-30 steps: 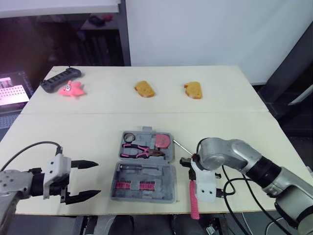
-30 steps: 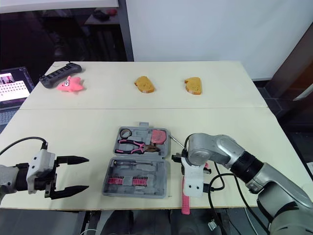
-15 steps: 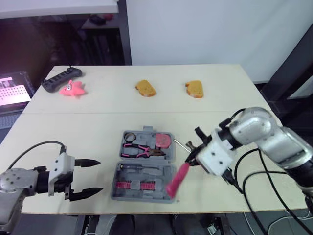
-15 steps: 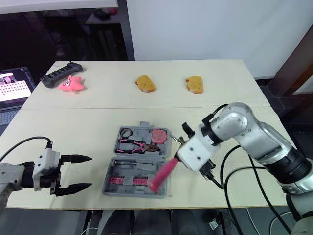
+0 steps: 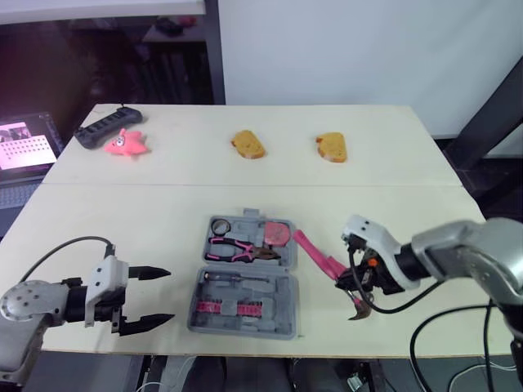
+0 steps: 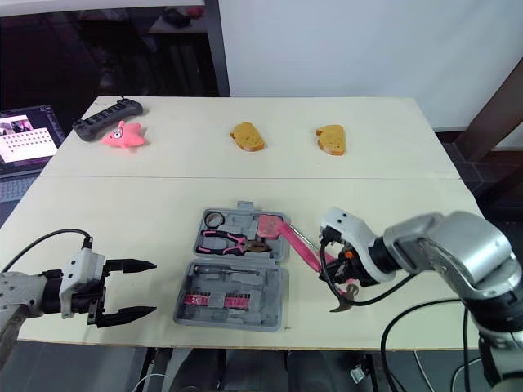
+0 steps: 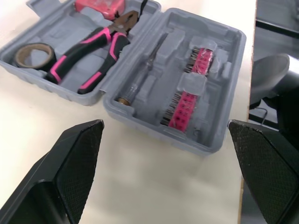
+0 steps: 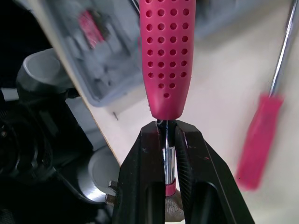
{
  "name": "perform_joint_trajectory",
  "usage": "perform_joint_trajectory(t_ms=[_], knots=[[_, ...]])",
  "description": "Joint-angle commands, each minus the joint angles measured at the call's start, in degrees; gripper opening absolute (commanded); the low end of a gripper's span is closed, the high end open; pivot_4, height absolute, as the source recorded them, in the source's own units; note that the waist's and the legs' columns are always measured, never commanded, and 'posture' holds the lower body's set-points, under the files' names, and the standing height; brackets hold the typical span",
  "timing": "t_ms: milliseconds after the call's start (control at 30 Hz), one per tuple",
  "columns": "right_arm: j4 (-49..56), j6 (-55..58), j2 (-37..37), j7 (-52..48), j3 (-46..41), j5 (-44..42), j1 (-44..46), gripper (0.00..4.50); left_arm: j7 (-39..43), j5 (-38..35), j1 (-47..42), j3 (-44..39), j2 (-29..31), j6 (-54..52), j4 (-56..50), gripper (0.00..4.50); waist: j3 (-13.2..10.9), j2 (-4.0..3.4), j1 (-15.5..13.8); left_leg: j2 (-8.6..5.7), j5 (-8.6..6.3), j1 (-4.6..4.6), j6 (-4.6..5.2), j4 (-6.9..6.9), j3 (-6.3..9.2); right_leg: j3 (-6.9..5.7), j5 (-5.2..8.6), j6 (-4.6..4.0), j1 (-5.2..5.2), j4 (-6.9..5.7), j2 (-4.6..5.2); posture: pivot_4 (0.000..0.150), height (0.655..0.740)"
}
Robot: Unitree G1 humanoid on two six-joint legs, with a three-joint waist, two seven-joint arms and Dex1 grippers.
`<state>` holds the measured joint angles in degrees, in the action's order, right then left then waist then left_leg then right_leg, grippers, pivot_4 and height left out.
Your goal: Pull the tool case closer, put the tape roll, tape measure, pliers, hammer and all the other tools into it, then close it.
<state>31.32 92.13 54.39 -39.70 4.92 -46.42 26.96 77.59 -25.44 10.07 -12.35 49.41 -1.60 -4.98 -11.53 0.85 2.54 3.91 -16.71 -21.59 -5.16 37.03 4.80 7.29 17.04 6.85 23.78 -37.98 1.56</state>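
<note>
The right gripper [image 6: 346, 269] is clamped on the hammer [image 6: 301, 247], gripping the metal shaft just below the head – the pink handle slants toward the open tool case [image 6: 265, 286], its end reaching the case's right edge beside the tape measure [image 6: 268, 224]. In the case's far half lie the tape roll [image 6: 216, 219] and pliers [image 6: 233, 240]. The left gripper [image 6: 152, 286] hovers with fingers spread wide, just left of the case

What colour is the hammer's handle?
The hammer has a pink handle dotted with small holes, clearest in the right wrist view.
</note>
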Motion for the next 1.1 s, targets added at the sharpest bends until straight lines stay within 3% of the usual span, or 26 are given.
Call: perform_joint_trajectory(t_ms=[33, 367, 667, 933, 1100], knots=[[1.3, 0.4, -3.6, 15.3, -5.7, -7.7, -5.8, 0.02, 0.5, -0.2, -0.1, -0.5, 0.4, 1.1, -0.5, 4.5, 0.0, -0.01, 0.0, 0.0, 0.0, -0.01, 0.0, 0.01, 0.0, 0.0, 0.0, 0.0, 0.0, 0.0, 0.0, 0.15, 0.74], [1.5, 0.4, -17.4, 44.5, -8.5, -17.6, -15.6, 0.02, 1.2, -0.6, 0.1, -0.5, 0.8, 1.4, -0.8, 4.5, 0.0, 0.07, 0.3, 0.01, 0.0, 0.01, 0.0, -0.02, 0.02, 0.05, 0.0, 0.02, -0.01, 0.0, -0.06, 0.15, 0.74], [-1.0, 0.4, -20.0, 53.8, -7.5, -22.3, -17.8, 0.02, 1.3, -1.0, -0.8, -0.7, 1.5, 0.2, -1.5, 4.5, 0.1, 0.11, 0.1, 0.01, 0.0, 0.01, 0.0, -0.02, 0.02, 0.05, 0.02, 0.01, -0.03, 0.01, -0.05, 0.15, 0.74], [-4.2, 0.4, -23.2, 57.4, -7.7, -19.8, -17.8, 0.02, 0.7, -0.9, -1.0, -0.6, 1.3, -0.4, -2.1, 4.5, 0.2, 0.26, 0.1, 0.01, 0.0, 0.05, 0.0, -0.04, 0.02, 0.05, 0.03, 0.0, -0.06, 0.03, -0.05, 0.15, 0.74], [-1.9, 0.4, -25.2, 57.9, -8.7, -19.0, -18.7, 2.3, 0.5, -1.0, -1.0, -0.7, 1.3, -0.6, -2.2, 4.5, 0.3, 0.46, 0.3, 0.01, 0.0, 0.13, 0.0, -0.04, 0.03, 0.05, 0.04, -0.01, -0.13, 0.03, -0.06, 0.15, 0.74]])
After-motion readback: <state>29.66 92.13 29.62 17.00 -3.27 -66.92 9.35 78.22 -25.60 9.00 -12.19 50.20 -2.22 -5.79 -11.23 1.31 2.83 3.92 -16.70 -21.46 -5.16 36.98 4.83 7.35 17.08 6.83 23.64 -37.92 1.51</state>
